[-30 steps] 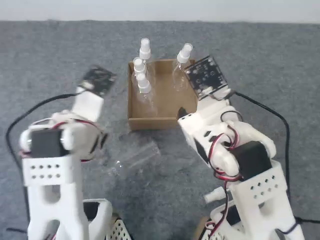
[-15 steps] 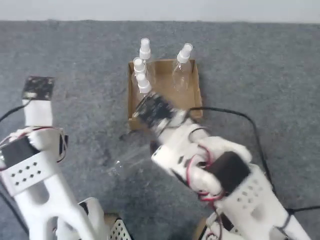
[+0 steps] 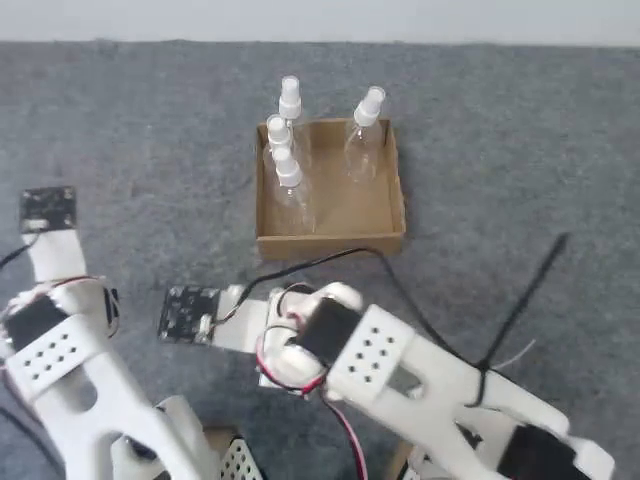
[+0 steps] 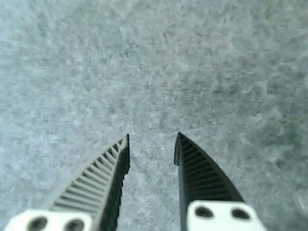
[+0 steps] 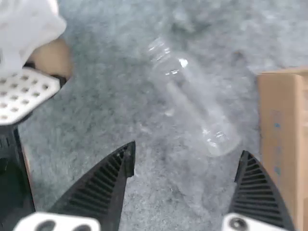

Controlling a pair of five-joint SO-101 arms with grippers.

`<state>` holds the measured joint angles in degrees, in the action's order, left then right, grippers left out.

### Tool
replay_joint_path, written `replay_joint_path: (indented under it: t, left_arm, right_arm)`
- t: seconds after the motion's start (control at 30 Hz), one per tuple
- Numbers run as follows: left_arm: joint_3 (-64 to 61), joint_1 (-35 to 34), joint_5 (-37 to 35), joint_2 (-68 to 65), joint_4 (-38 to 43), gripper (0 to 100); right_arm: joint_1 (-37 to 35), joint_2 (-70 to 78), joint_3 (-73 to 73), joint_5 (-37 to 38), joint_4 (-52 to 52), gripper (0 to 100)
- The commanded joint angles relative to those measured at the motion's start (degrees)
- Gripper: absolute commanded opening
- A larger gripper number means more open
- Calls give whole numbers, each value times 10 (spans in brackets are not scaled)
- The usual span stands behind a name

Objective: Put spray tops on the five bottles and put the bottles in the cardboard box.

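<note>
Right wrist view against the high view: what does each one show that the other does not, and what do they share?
Right wrist view: a clear bottle without a spray top, lying on the carpet ahead of the open right hand. High view: four bottles with spray tops standing in the cardboard box. Shared: that box and the grey carpet.

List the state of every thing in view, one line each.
Cardboard box: upright, open-topped.
Four bottles in the box: standing, spray tops on.
Loose bottle: lying on the carpet, no top.
Left gripper: partly shut, empty.
Right gripper: open wide, empty, over the loose bottle.
</note>
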<state>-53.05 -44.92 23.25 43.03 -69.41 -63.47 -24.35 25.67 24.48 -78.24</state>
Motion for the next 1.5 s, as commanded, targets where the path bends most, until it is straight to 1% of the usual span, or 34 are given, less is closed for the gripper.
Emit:
replay_joint_path:
  t: [0.0, 0.13, 0.3, 0.4, 0.53, 0.63, 0.83, 1.23, 1.47]
  left_arm:
    - [-34, -2, -11, 20, 58, 135]
    - [-67, 0, -70, 20, 108, 135]
    - [-97, 2, -108, 20, 151, 135]
    - [-110, 2, -110, 20, 164, 135]
    - [-124, 2, -110, 20, 180, 135]
    - [-124, 2, -110, 20, 180, 135]
    - [-124, -1, -110, 20, 181, 135]
    - [-125, -2, -110, 17, 181, 135]
    - [-134, -2, -110, 20, 193, 135]
  right_arm:
    - [-12, 26, -9, 36, 39, 284]
    - [-12, 53, -9, 61, 68, 284]
    - [-8, 83, -9, 85, 111, 284]
    - [-8, 111, -9, 84, 133, 284]
    - [-8, 152, -11, 85, 136, 284]
    - [-7, 170, -12, 85, 149, 284]
    - [24, 194, -11, 85, 176, 284]
    - [26, 266, -13, 85, 229, 284]
    - [51, 293, -13, 85, 245, 281]
